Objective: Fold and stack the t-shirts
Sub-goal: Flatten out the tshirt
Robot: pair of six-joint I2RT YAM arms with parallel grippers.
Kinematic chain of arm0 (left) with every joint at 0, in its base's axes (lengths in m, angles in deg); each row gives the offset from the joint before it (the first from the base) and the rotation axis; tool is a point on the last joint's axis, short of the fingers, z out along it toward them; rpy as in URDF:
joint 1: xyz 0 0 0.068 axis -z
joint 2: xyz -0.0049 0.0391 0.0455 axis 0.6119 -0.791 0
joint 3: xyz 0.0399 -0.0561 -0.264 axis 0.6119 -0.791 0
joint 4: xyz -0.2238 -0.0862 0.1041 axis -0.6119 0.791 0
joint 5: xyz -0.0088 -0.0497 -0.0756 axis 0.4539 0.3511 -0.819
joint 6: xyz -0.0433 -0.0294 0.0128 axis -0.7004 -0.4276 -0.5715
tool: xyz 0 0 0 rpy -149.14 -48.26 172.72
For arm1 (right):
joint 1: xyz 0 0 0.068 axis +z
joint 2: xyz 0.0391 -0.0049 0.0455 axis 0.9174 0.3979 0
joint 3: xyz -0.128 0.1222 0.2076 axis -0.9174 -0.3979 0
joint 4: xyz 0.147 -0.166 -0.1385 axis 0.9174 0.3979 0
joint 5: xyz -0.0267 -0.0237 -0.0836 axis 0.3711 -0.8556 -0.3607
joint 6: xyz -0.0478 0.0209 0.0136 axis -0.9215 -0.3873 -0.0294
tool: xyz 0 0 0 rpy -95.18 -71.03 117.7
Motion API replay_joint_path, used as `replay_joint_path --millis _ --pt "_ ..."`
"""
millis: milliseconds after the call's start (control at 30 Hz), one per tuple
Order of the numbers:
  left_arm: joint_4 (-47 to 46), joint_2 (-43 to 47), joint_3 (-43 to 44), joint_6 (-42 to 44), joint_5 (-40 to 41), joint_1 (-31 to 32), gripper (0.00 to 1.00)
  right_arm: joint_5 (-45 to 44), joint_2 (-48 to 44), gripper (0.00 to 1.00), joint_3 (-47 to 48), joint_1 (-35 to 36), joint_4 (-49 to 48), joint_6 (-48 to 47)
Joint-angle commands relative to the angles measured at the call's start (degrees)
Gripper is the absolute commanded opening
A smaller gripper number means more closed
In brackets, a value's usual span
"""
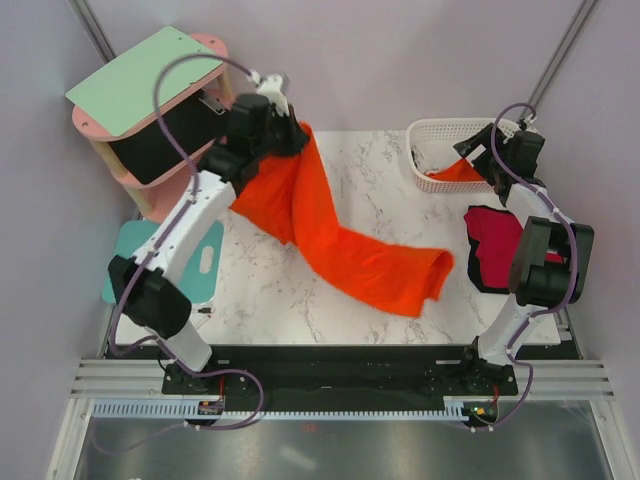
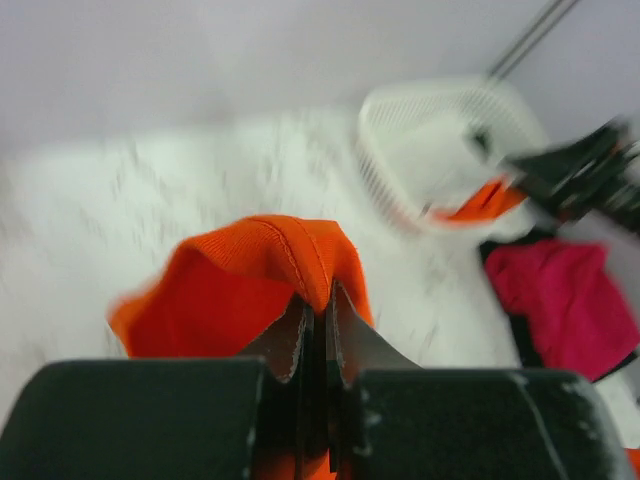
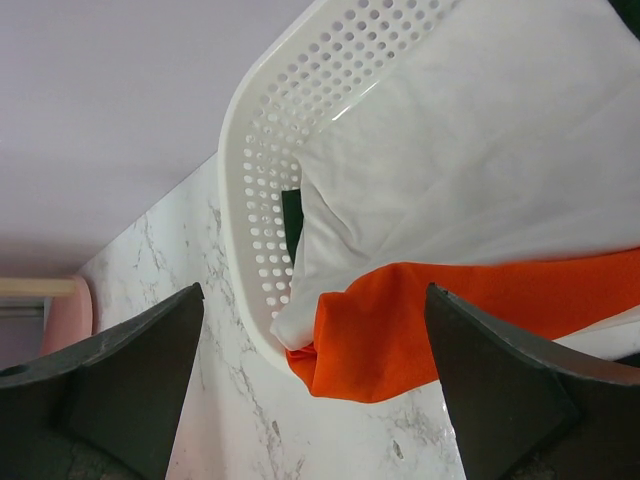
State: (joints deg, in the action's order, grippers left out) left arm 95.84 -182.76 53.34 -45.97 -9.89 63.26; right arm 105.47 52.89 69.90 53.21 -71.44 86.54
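Clearly early: left gripper (image 2: 318, 300) pinches an unfolded orange shirt (image 1: 350, 250); right gripper (image 3: 312, 295) hangs spread above the basket (image 3: 250, 150), more shirts (image 3: 450, 150) inside.

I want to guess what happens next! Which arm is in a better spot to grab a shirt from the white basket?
Right, I think. The right gripper hangs open over the basket, an orange shirt right ahead of it. The left gripper is busy, shut on the big orange t-shirt.

Left end effector (image 2: 318, 300) closed — (right (image 3: 312, 292) wide)
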Motion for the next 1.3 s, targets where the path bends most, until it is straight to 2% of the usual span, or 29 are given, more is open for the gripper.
replay_joint_path --millis 0,100,200,333,500,567,600,633,667,700,767,833,933,1033,1167,1267 --pt "-2.12 -4.37 -21.73 -5.88 3.56 -0.31 0.02 2.32 0.02 0.98 -0.76 0.33 -3.0 0.49" --pt "-4.42 -4.72 -30.11 -7.64 6.81 -1.63 0.02 0.66 -0.33 0.98 0.38 2.87 0.42 -2.49" --pt "-3.54 -3.85 -33.21 -6.85 11.46 -2.77 0.02 -3.56 -1.03 0.98 3.36 7.78 6.22 -8.2" --pt "-0.55 -1.92 -33.05 -6.41 17.97 -5.23 0.02 -6.29 -1.92 0.98 7.05 16.22 11.85 -12.95" --pt "0.94 -3.57 -28.84 -5.88 19.56 -8.66 0.02 -3.31 -4.02 0.98 5.4 26.41 15.37 -16.38" --pt "1.03 -5.59 -26.73 -5.45 19.21 -9.36 0.05 -3.13 -4.9 0.98 2.33 28.89 16.25 -17.52" --pt "1.03 -8.39 -23.76 -4.4 19.13 -9.72 0.2 -3.13 -5.43 0.98 1.53 31.16 17.04 -18.05" --pt "1.55 -10.59 -21.73 -3.78 19.56 -9.81 0.42 -3.56 -5.78 0.98 -0.74 32.32 17.65 -18.23" --pt "3.04 -12.44 -19.45 -3.69 20.87 -9.81 0.61 -3.57 -6.31 0.98 -2.06 33.37 18.01 -18.4" --pt "4.45 -15.94 -14.73 -3.69 22.54 -9.81 0.99 -3.74 -7.44 0.98 -3.47 35.64 18.01 -18.93" --pt "7.7 -17.64 -11.18 -3.07 25.18 -9.81 1.0 -5.75 -9.03 0.96 -6.81 38.2 19.32 -19.89" --pt "7.71 -16.77 -10.81 -2.63 24.4 -9.72 1.0 -9.78 -11.66 0.95 -9.09 43.12 20.38 -21.91" --pt "6.49 -13.27 -14.75 -3.6 22.3 -9.72 1.0 -15.41 -13.95 0.95 -9.63 49.72 25.72 -23.76" --pt "5.52 -11.15 -19.24 -4.65 20.18 -9.72 1.0 -16.22 -14.31 0.92 -9.29 55.43 29.16 -23.68" --pt "5.52 -8.86 -23.46 -5.27 19.04 -9.72 1.0 -20.26 -12.56 0.89 -8.76 64.03 31.46 -22.46" --pt "5.6 -8.94 -24.87 -5.27 19.12 -9.72 1.0 -20.7 -10.02 0.84 -8.76 67.73 32.16 -20.96"
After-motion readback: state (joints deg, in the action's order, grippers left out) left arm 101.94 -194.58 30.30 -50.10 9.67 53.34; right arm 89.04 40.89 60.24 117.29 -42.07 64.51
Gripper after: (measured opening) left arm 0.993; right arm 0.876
